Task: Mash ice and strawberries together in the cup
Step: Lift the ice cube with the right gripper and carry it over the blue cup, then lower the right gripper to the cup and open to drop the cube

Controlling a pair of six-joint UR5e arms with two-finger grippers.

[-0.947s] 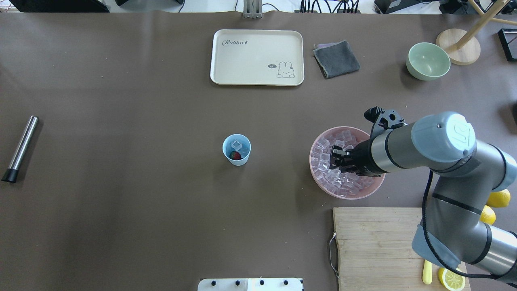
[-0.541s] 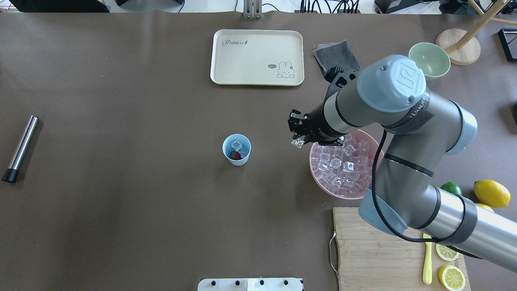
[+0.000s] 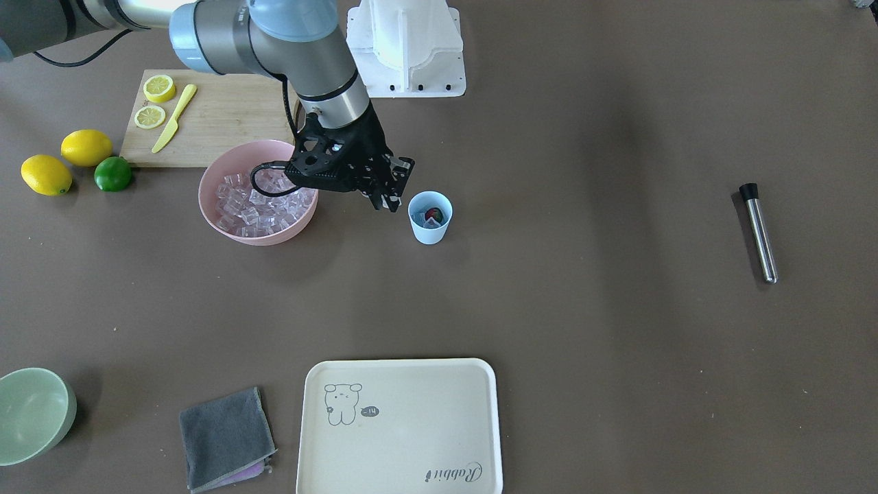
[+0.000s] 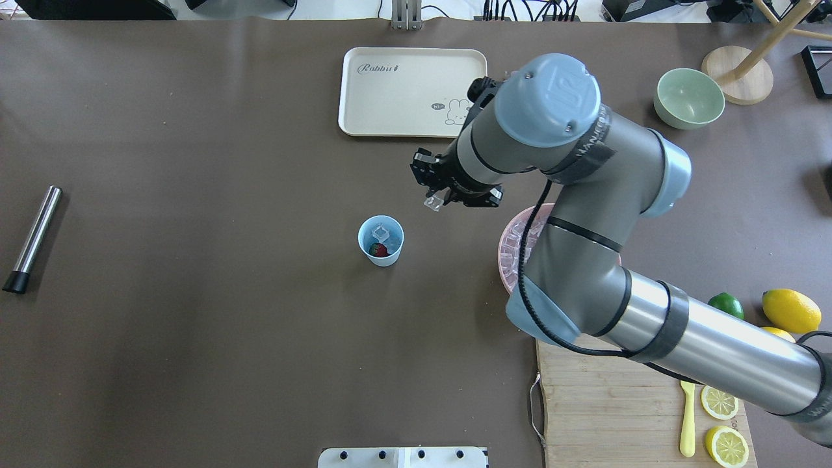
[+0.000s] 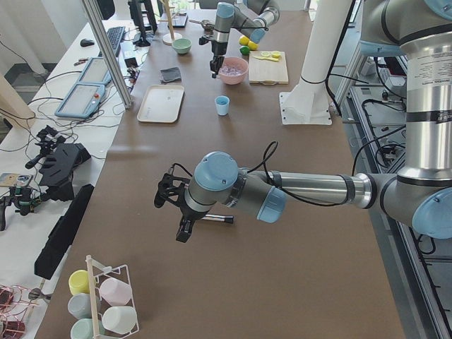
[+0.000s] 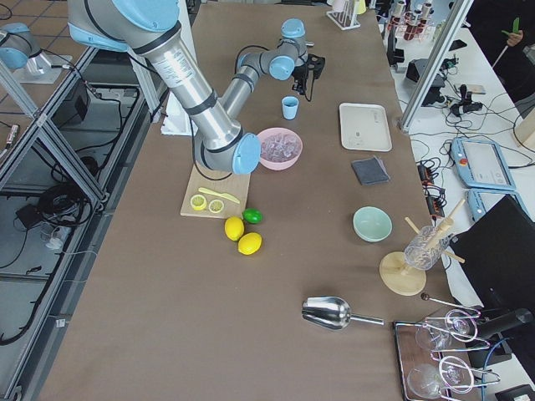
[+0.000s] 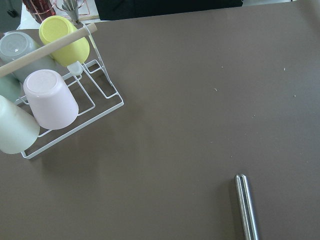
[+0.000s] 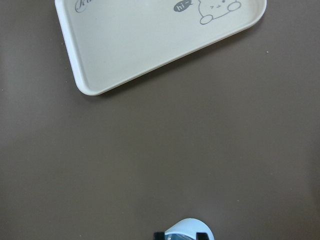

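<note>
The brown table (image 4: pixel 195 162) spreads wide beneath me. My right claw (image 4: pixel 434 196) hangs above it between the pink bowl (image 3: pixel 206 195) and the cup (image 4: pixel 381 242), nearer the cup, and it is pinched on one clear cube (image 4: pixel 433 203). The cup stands upright near the middle of the table, apart from the bowl. In it lie a red berry (image 4: pixel 377 250) and a piece of ice (image 4: pixel 380 231), side by side. The bowl holds a heap of more ice (image 3: pixel 257 206). From my right wrist I see only the cup's rim at the bottom edge, and the cream tray (image 4: pixel 413 91) beyond it. My left claw (image 5: pixel 183 227) hovers well away, over the table's left end, past the steel rod (image 4: pixel 32 237), which lies flat. Only the side view shows that claw, so I cannot tell whether it is wide or narrow. A green bowl (image 4: pixel 689 97) sits at the far right, and a wooden board (image 3: pixel 226 116) with lemon slices lies beside the pink bowl.
</note>
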